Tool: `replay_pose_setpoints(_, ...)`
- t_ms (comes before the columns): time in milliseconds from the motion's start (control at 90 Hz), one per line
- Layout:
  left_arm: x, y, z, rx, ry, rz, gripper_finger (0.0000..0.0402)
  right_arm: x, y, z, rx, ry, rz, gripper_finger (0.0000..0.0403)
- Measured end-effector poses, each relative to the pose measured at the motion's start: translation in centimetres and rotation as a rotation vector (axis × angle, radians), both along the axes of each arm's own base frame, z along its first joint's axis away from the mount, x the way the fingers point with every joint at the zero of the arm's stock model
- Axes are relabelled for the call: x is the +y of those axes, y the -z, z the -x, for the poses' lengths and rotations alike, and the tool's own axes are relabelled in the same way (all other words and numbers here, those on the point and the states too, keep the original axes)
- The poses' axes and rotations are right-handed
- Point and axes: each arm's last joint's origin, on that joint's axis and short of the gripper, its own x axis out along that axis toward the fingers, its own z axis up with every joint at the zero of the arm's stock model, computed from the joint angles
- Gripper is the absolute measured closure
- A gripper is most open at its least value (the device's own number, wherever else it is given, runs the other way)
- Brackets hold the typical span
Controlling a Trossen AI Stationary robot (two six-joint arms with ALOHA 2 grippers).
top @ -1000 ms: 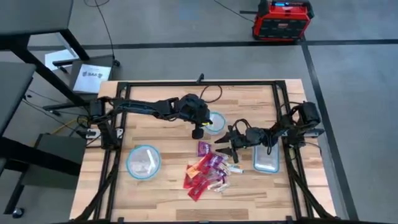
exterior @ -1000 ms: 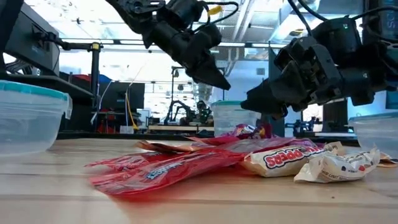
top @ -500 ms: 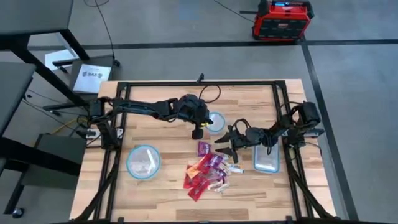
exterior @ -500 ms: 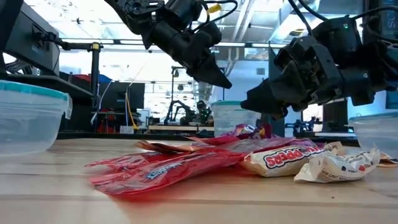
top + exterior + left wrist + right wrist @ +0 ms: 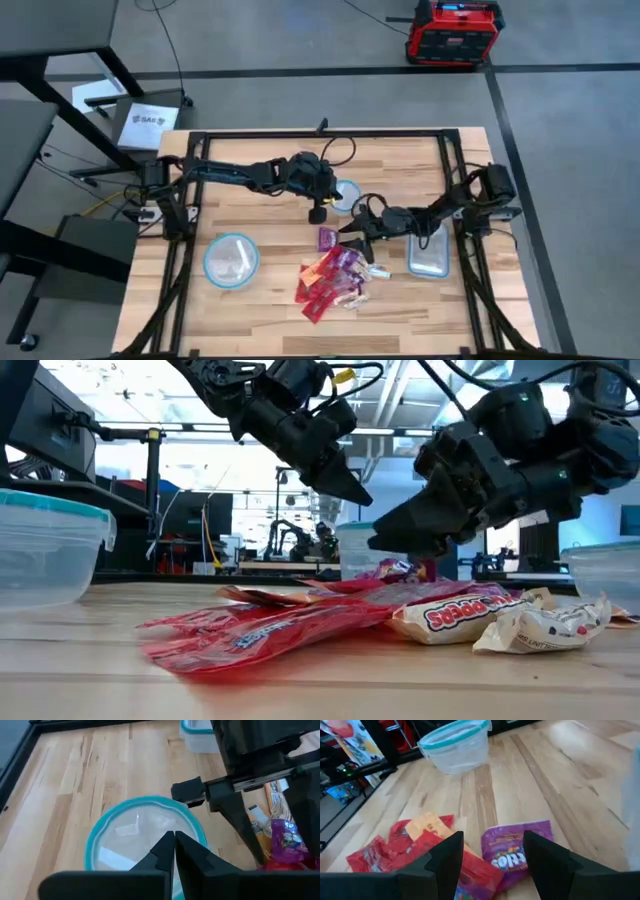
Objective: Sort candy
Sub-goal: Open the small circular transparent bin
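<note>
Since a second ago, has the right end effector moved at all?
Yes. In the high view the right end effector has slid away from the clear rectangular tub, toward the table's middle, and now hangs open over the purple candy.

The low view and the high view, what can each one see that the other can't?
Only the low view shows the lettering on the whitish candy and the room behind the table. Only the high view shows the floor and the red machine. Both show the candy pile, the shut left gripper and the open right gripper above it.
</note>
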Motion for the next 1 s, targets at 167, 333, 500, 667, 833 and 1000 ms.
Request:
replay_pose_setpoints(167,0.22,-0.08,0.0,-0.009,-0.006,-0.002,0.0402,0.01,-0.14,-0.23,0.003,0.02,-0.07,0.0211)
replay_pose_setpoints(333,0.2,-0.16,-0.05,-0.019,-0.006,-0.001,0.0402,-0.25,-0.19,-0.27,-0.001,0.033,-0.083,0.0211)
replay_pose_setpoints(500,0.2,-0.22,0.0,-0.018,-0.012,0.01,0.0402,-0.22,-0.36,-0.31,-0.018,0.039,-0.102,0.0202)
replay_pose_setpoints(667,0.2,-0.21,0.0,-0.017,-0.013,0.012,0.0402,-0.21,-0.25,-0.28,-0.007,0.041,-0.096,0.0173)
replay_pose_setpoints(833,0.2,-0.21,0.0,-0.017,-0.013,0.011,0.0402,-0.22,-0.11,-0.25,0.007,0.041,-0.091,0.0159)
replay_pose_setpoints(1000,0.2,-0.21,0.0,-0.016,-0.01,0.006,0.0402,-0.23,0.01,-0.21,0.016,0.028,-0.042,0.0162)
